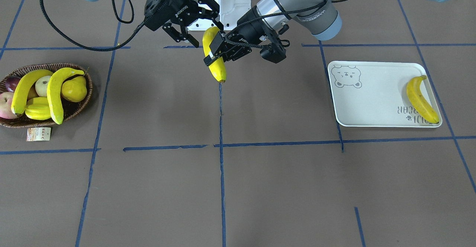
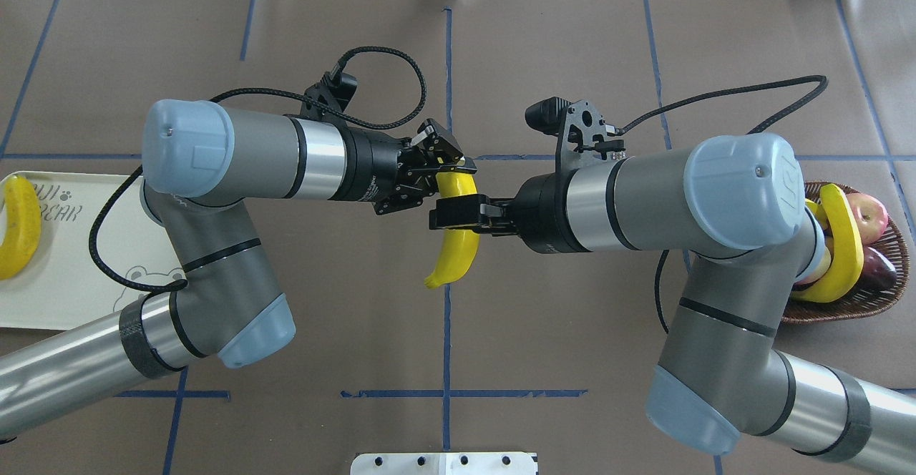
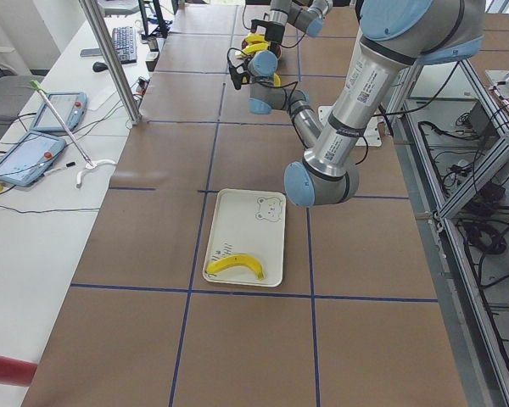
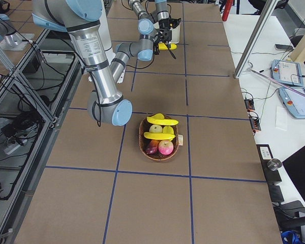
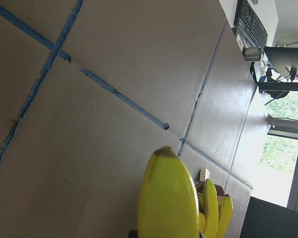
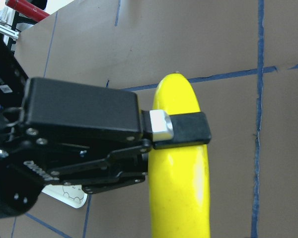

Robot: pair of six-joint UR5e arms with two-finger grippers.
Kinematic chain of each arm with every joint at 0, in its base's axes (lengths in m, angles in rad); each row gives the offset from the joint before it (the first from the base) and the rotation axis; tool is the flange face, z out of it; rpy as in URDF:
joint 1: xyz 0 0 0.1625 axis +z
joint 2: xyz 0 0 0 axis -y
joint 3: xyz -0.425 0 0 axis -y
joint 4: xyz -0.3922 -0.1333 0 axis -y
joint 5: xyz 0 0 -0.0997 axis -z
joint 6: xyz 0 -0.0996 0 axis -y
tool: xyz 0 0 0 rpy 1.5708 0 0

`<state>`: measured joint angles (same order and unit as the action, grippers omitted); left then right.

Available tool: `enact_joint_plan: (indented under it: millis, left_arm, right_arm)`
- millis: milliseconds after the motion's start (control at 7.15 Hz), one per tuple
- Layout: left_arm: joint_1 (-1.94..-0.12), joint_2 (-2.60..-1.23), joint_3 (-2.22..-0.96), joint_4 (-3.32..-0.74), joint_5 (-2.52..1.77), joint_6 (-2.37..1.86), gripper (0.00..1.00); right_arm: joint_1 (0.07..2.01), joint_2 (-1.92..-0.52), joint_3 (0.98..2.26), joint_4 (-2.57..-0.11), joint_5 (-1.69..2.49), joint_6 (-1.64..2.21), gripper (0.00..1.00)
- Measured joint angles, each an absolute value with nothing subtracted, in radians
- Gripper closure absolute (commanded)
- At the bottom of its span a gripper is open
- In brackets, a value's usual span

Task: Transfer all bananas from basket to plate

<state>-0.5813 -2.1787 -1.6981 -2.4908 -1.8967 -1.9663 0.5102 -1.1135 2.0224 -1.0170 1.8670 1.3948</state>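
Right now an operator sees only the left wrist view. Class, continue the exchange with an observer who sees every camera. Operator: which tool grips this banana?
Observer: The left tool is clamped on the held banana.
Operator: And the other one?
Observer: The right tool is open, close beside that banana.
Operator: Is the tray bare?
Observer: No, the plate holds a placed banana.

Long curved yellow banana [image 6: 179, 198]: smooth, glossy. Oval dark brown basket [image 1: 80, 109]: rough woven wicker. White-grey rectangular plate [image 1: 372, 98]: smooth, matt. Brown table cover [image 1: 260, 183]: matt.
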Motion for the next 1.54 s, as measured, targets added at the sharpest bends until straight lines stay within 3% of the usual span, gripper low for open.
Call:
enact_joint_plan:
  millis: [280, 980, 1260, 1539]
  left_arm:
    - [-0.621, -2.141, -1.699, -2.441, -1.915, -1.939, 1.00]
    - [-0.955, -1.749, -1.717, -2.237, -2.234, -1.502, 1.00]
    - [-0.979, -1.605, -1.699, -2.231, -2.205, -1.383, 1.00]
    - [-0.980, -1.546, -1.676, -2.230, -2.176, -1.347, 1.00]
  right_arm:
    - [0.516, -1.124, 2.037, -1.018, 1.867, 1.396, 0.00]
    - [0.541, -1.160, 2.056, -1.025, 1.859, 1.397, 0.00]
    - [0.544, -1.160, 2.056, -1.038, 1.858, 1.398, 0.00]
    - [0.545, -1.160, 2.056, -1.041, 1.858, 1.398, 0.00]
